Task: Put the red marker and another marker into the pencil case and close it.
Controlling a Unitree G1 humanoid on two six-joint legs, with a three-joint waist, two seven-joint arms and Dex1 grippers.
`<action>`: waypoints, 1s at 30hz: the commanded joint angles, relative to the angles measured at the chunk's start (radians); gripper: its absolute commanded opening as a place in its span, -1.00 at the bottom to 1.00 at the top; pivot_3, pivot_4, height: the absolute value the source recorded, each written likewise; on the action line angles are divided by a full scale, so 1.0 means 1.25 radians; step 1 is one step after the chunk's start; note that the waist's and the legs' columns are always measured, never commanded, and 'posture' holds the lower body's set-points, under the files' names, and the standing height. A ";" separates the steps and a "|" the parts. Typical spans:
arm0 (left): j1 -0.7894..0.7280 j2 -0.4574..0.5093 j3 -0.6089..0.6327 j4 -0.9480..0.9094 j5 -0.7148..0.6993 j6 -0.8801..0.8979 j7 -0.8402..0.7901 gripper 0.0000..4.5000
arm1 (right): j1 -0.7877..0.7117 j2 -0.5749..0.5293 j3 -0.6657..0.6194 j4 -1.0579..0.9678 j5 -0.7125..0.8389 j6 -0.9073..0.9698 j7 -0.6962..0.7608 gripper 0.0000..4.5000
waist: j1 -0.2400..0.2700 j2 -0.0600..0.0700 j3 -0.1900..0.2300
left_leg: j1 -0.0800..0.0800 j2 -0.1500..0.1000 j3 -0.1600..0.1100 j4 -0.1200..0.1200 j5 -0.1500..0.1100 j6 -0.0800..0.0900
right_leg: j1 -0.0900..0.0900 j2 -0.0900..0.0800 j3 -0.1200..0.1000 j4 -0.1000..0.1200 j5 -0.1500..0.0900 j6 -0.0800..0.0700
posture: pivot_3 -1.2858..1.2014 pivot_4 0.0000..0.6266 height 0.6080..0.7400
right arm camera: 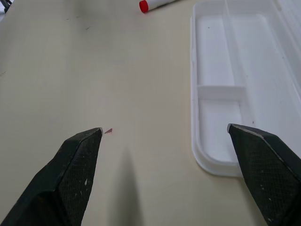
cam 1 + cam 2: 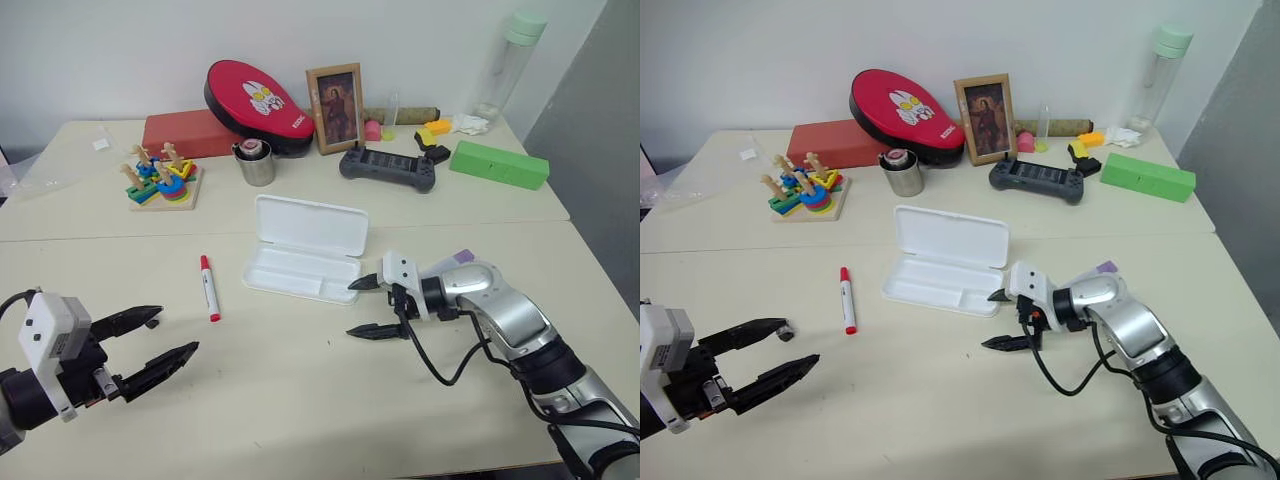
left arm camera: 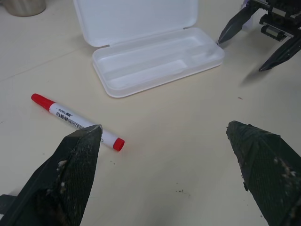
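Risk judged first: right hand (image 2: 372, 305), fingers spread and holding nothing, hangs just beside the near right corner of the pencil case (image 2: 300, 272); a careless sweep could push the light box across the desk (image 2: 300, 400) or flip its lid. Left hand (image 2: 160, 345), also spread and holding nothing, near left; could roll the red marker (image 2: 209, 288) away on approach. Red marker: slim white barrel, red cap and red tail, flat on the desk left of the case. Case: white, open, tray without contents, lid lying far side. Small purple bit behind the right wrist; cannot tell if the 2nd marker.
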 commanded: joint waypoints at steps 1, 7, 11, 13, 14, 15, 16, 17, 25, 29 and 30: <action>-0.006 -0.007 0.003 0.000 0.004 -0.001 0.005 1.00 | -0.016 0.012 -0.004 -0.006 -0.013 -0.025 0.003 0.99 | 0.000 0.000 0.000 | 0.000 0.000 0.000 0.000 0.000 0.000 | 0.000 0.000 0.000 0.000 0.000 0.000 | 0.03 -0.52 1.00; -0.011 -0.012 0.001 -0.002 0.006 0.002 0.008 1.00 | -0.022 0.032 0.020 0.023 -0.056 -0.054 0.002 0.99 | 0.000 0.000 0.000 | 0.000 0.000 0.000 0.000 0.000 0.000 | 0.000 0.000 0.000 0.001 0.000 0.000 | 0.03 -0.52 1.00; -0.015 -0.015 0.002 -0.002 0.007 0.004 0.010 1.00 | -0.027 0.042 0.029 0.051 -0.083 -0.064 -0.003 0.99 | 0.000 0.000 0.000 | 0.000 0.000 0.000 0.000 0.000 0.000 | 0.000 0.000 0.000 0.001 0.000 0.000 | 0.03 -0.52 1.00; -0.015 -0.016 0.003 -0.003 0.007 0.005 0.012 1.00 | -0.032 0.047 0.035 0.067 -0.101 -0.066 -0.008 0.99 | 0.000 0.000 0.000 | 0.000 0.000 0.000 0.000 0.000 0.000 | 0.000 0.000 0.000 0.001 0.000 0.000 | 0.03 -0.52 1.00; -0.015 -0.017 0.004 -0.003 0.006 0.005 0.013 1.00 | -0.033 0.049 0.036 0.072 -0.108 -0.069 -0.009 0.99 | 0.000 0.000 0.000 | 0.000 0.000 0.000 0.000 0.000 0.000 | 0.000 0.000 0.000 0.001 0.000 0.000 | 0.03 -0.52 1.00; -0.017 -0.017 0.003 -0.003 0.006 0.006 0.014 1.00 | -0.034 0.051 0.036 0.075 -0.111 -0.068 -0.007 0.99 | -0.001 0.000 0.000 | 0.000 0.000 0.000 0.000 0.000 0.000 | 0.000 0.000 0.000 0.001 0.000 0.000 | 0.03 -0.52 1.00; -0.017 -0.017 0.003 -0.003 0.006 0.006 0.015 1.00 | -0.037 0.053 0.036 0.078 -0.115 -0.066 -0.007 0.92 | -0.001 0.000 0.000 | 0.000 0.000 0.000 0.000 0.000 0.000 | 0.000 0.000 0.000 0.001 0.000 0.000 | 0.03 -0.52 1.00; -0.019 -0.017 0.002 -0.003 0.006 0.006 0.017 1.00 | -0.039 0.056 0.037 0.082 -0.120 -0.062 -0.009 0.83 | -0.001 0.000 0.000 | 0.000 0.000 0.000 0.000 0.000 0.000 | 0.000 0.000 0.000 0.002 0.000 0.000 | 0.03 -0.52 1.00; -0.020 -0.021 0.003 -0.004 0.004 0.008 0.023 1.00 | -0.053 0.058 0.043 0.082 -0.149 -0.049 -0.013 -0.01 | -0.001 0.000 0.000 | 0.000 0.000 0.000 0.000 0.000 0.000 | 0.000 0.000 0.000 0.002 0.000 0.000 | 0.03 -0.52 1.00; -0.025 -0.022 -0.001 -0.004 0.003 0.010 0.028 1.00 | -0.062 0.051 0.052 0.055 -0.153 -0.022 0.000 -0.48 | -0.001 0.000 0.000 | 0.000 0.000 0.000 0.000 0.000 0.000 | 0.000 0.000 0.000 0.002 0.000 0.000 | 0.03 -0.52 1.00; -0.027 -0.022 -0.001 -0.003 0.002 0.010 0.029 1.00 | -0.066 0.047 0.060 0.051 -0.162 -0.016 0.004 -0.58 | -0.001 0.000 0.000 | 0.000 0.000 0.000 0.000 0.000 0.000 | 0.000 0.000 0.000 0.002 0.000 0.000 | 0.03 -0.52 1.00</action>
